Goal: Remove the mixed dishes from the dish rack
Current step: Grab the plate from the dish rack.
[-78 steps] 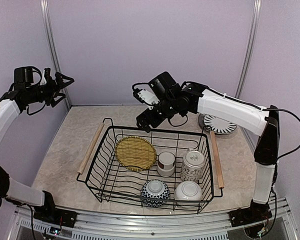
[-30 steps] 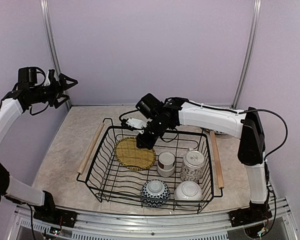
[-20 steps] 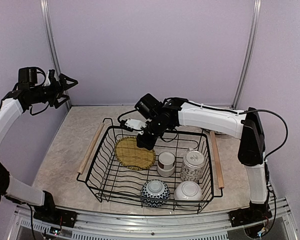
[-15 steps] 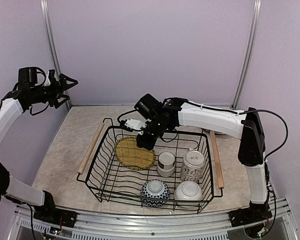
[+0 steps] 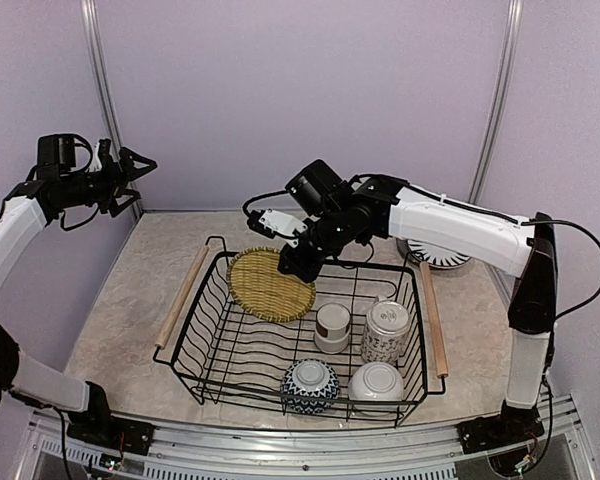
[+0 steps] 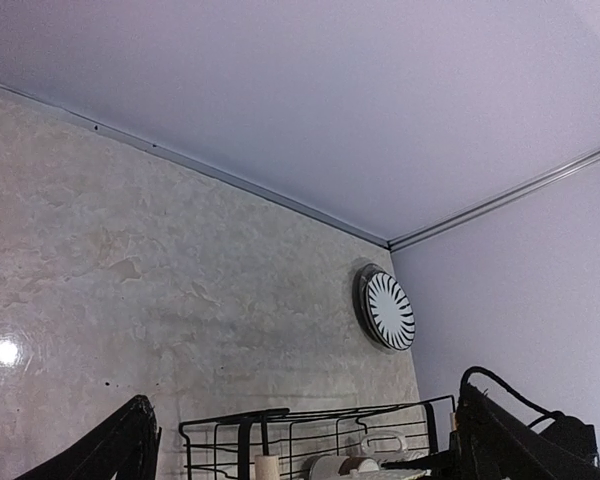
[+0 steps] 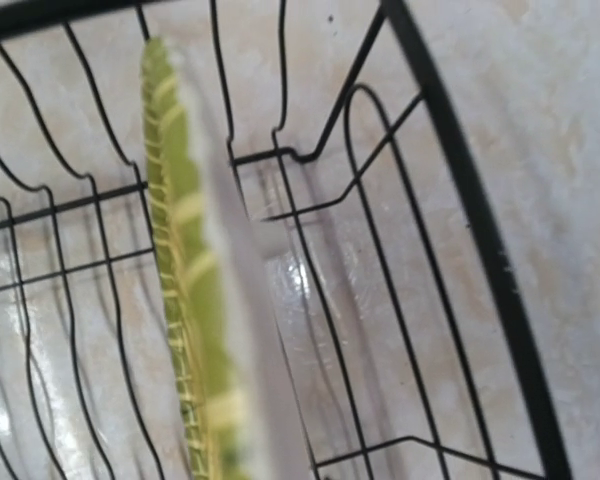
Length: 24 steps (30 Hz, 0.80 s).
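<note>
From above, the right hand (image 5: 292, 262) is clamped on the far edge of the mat (image 5: 270, 284), which hangs tilted over the rack's (image 5: 192, 318) far-left corner. Two cups (image 5: 332, 327) and two bowls (image 5: 310, 386) stand in the rack's right and near parts. The plate (image 5: 435, 250) lies on the table (image 5: 130, 290) beyond the rack, half hidden by the right arm.

The left wrist view shows the plate whole and its own fingers (image 6: 120, 455) spread wide; the left hand (image 5: 135, 163) hangs high by the left wall, gripping nothing.

The right wrist view shows the mat edge-on against rack wires and bare table.
</note>
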Available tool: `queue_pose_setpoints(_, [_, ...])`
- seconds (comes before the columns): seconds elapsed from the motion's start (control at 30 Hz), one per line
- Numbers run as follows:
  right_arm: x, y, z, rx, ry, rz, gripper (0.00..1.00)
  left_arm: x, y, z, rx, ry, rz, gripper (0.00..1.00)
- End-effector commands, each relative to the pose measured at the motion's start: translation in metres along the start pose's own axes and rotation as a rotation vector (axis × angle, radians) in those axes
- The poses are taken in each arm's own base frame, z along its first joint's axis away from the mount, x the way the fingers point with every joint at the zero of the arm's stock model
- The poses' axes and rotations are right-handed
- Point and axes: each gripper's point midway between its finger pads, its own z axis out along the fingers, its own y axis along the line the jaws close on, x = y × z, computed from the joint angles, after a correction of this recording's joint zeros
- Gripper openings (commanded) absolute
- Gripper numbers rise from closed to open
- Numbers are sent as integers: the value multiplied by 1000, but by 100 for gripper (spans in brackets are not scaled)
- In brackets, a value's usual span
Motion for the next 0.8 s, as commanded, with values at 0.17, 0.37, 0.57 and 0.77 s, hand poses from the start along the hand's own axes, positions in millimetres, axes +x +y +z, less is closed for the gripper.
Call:
queue_pose_setpoints(0.17, [-37, -6, -55, 46, -220, 19, 0, 3, -5, 1, 10, 19, 19, 99])
queue_pose_setpoints(0.37, [-54, -16, -93, 2, -397, 78, 0, 3, -5, 2, 11, 20, 19, 99])
queue_pose_setpoints(0.57, [-58, -49, -147, 5, -602, 227, 0, 4, -6, 2, 12, 22, 20, 99])
queue_pose_setpoints(0.77, [-25, -110, -205, 118, -823, 457, 0, 5, -9, 2, 21, 27, 21, 99])
